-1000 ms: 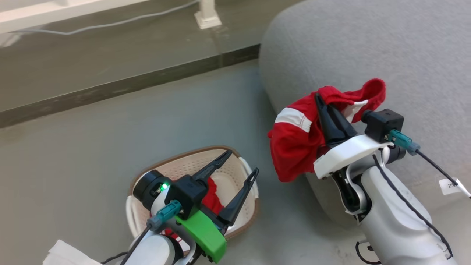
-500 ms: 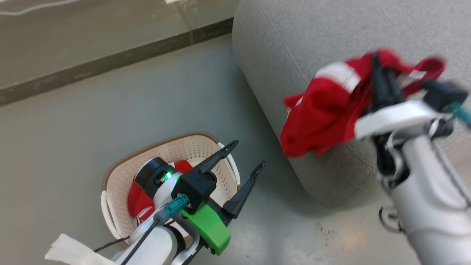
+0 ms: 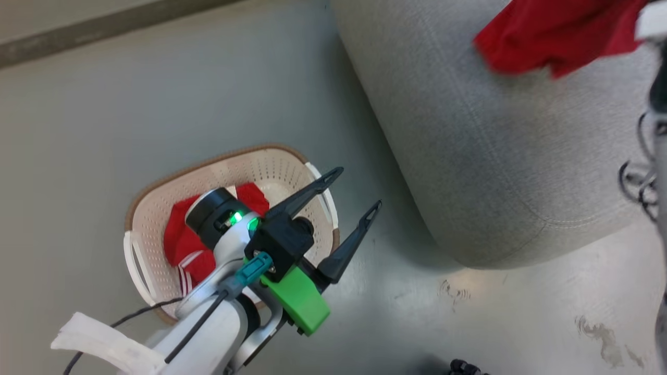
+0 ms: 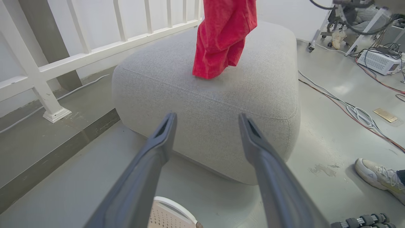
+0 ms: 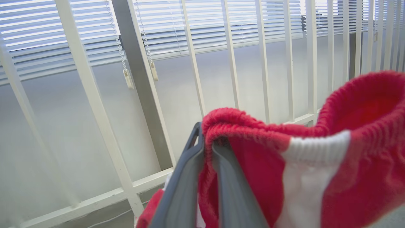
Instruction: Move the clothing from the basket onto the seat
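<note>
**Clothing transfer: one piece aloft, one piece in the basket**

Right gripper: we find its two fingers pressed together on a fold of the red garment, at a ribbed hem beside a white band. The cloth hangs from this gripper over the seat. In the left wrist view its lower end reaches the seat's top surface, and we cannot tell whether it touches.

Left gripper: fingers spread apart, nothing between them. It hangs above the basket, with its fingertips pointing past the rim on the side facing the seat.

Basket: cream, perforated, brown rim, standing on the grey floor near the seat. Inside we count a second red garment with thin white stripes. It is bunched on the bottom and partly hidden by the left wrist. It lies below and behind the left gripper's fingertips, apart from them.

Surroundings: white railing behind the seat, window blinds beyond it, cables along the floor, and a person's shoe near the seat's corner.
</note>
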`<state>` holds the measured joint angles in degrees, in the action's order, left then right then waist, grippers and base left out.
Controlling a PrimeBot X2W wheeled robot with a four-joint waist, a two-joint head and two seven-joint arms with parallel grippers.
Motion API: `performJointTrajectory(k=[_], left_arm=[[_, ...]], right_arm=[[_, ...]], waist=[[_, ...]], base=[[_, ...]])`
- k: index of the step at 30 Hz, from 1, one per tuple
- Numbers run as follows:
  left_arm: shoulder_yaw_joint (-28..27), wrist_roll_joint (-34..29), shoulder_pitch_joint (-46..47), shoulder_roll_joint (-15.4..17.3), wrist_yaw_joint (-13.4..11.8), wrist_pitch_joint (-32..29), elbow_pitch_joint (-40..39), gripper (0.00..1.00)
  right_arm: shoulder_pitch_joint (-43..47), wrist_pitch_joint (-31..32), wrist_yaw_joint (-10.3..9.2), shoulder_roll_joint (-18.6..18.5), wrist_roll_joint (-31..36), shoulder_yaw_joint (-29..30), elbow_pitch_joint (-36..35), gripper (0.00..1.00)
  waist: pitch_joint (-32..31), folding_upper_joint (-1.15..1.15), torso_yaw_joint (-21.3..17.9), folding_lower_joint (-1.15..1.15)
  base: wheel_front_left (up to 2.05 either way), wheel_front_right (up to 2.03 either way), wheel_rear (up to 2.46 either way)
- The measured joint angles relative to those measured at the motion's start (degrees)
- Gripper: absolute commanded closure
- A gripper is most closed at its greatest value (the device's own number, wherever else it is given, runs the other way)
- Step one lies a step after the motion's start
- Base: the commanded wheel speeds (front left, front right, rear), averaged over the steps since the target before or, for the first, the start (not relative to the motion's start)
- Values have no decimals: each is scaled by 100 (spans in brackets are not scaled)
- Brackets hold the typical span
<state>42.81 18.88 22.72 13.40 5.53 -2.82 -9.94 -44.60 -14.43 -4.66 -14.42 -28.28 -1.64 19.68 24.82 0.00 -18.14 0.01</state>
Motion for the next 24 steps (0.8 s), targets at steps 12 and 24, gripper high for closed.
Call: performJointTrajectory(k=[12,24], left_arm=[[86,-27,261,0,9,-102,-153,0],[103,-169,467,59,53,-118,-137,0]], right_arm=[[-552,-18,-9,-326,-91,463,814,100],[-595,-18,-41,-234,-310,598,1875,100]], waist=[[642,0,187,0],[1218,0,351,0]], base=[[0,0,0],[0,0,0]])
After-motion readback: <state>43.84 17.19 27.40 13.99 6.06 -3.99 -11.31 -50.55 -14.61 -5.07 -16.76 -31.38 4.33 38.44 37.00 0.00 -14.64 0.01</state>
